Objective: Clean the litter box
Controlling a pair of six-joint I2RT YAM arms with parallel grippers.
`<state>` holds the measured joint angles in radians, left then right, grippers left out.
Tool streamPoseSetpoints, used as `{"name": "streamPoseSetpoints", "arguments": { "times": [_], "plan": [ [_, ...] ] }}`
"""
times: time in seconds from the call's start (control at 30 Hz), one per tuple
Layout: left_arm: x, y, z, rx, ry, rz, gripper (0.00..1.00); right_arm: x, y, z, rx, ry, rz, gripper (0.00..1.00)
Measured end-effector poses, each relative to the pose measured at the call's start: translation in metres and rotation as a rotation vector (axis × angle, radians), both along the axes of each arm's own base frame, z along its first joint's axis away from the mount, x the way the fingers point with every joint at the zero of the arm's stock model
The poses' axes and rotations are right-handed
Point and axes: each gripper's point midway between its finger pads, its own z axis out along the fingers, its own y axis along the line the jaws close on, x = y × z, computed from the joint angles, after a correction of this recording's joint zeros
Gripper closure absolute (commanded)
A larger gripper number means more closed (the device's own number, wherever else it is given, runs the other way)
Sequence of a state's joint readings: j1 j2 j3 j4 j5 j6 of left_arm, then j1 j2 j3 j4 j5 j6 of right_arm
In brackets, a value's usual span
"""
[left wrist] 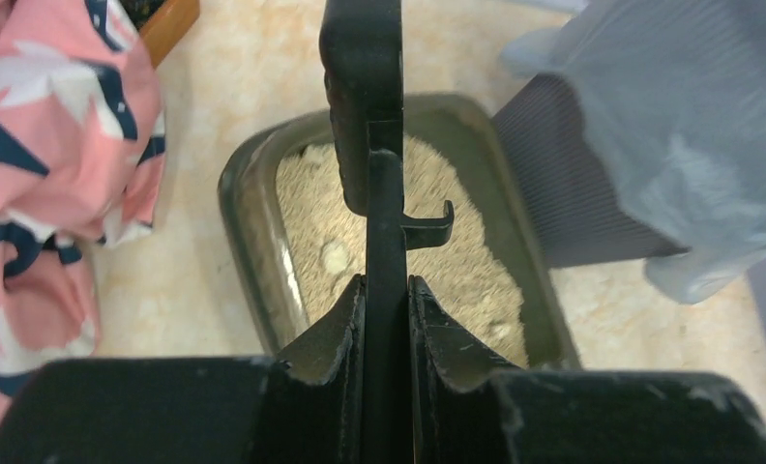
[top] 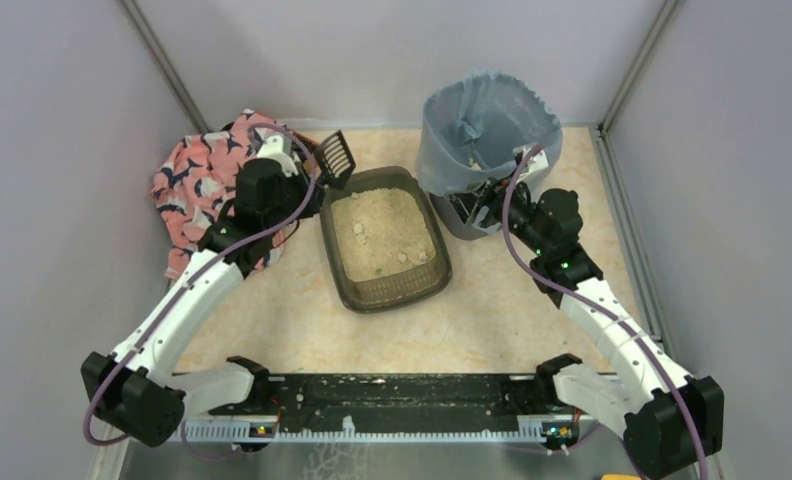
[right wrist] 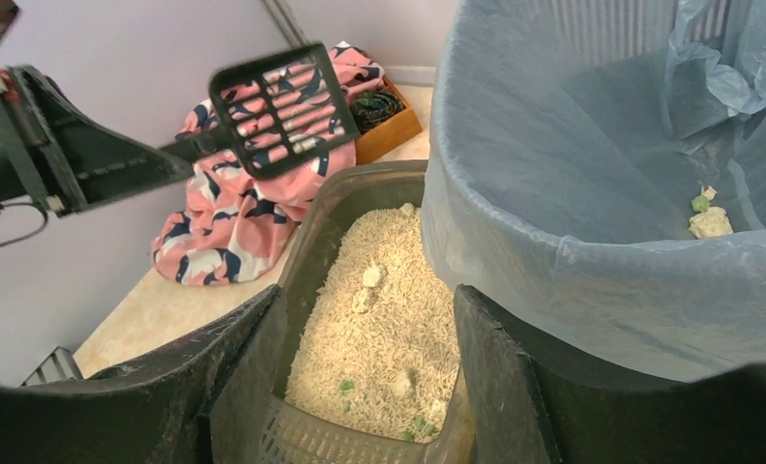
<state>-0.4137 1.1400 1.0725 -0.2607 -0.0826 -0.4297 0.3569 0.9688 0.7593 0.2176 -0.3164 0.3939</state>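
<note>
Litter box [left wrist: 249,251] mostly in view

Dark grey-brown litter box [top: 397,293], rectangular with rounded corners and low walls, flat on the table [top: 492,320] near its middle, long axis running near to far, slightly turned, far right corner just beside the bin [top: 440,150]. Holds a bed of beige sandy granules, uneven on top. Shows a few pale lumps and small green bits scattered on the granules.
</note>
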Motion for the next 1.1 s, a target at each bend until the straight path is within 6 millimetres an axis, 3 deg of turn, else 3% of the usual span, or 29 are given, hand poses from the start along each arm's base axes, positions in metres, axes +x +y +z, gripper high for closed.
{"name": "streamPoseSetpoints", "arguments": {
  "times": [0.1, 0.27, 0.43, 0.77, 1.1],
  "plan": [
    [-0.009, -0.005, -0.028, 0.081, 0.085, 0.008, 1.0, -0.001, 0.001, 0.0, 0.002, 0.002, 0.007, 0.35],
    [-0.029, -0.035, -0.077, 0.263, 0.239, -0.05, 1.0, -0.008, 0.0, -0.001, 0.011, 0.001, 0.016, 0.35],
    [-0.031, -0.05, -0.076, 0.378, 0.283, -0.04, 1.0, -0.018, -0.003, 0.002, 0.016, -0.018, 0.017, 0.35],
    [-0.018, -0.057, -0.061, 0.573, 0.327, 0.057, 1.0, -0.031, -0.008, 0.001, 0.021, -0.032, 0.017, 0.34],
    [-0.03, -0.053, -0.098, 0.737, 0.473, 0.053, 1.0, -0.037, -0.015, 0.004, 0.023, -0.048, -0.006, 0.34]
  ]
}}
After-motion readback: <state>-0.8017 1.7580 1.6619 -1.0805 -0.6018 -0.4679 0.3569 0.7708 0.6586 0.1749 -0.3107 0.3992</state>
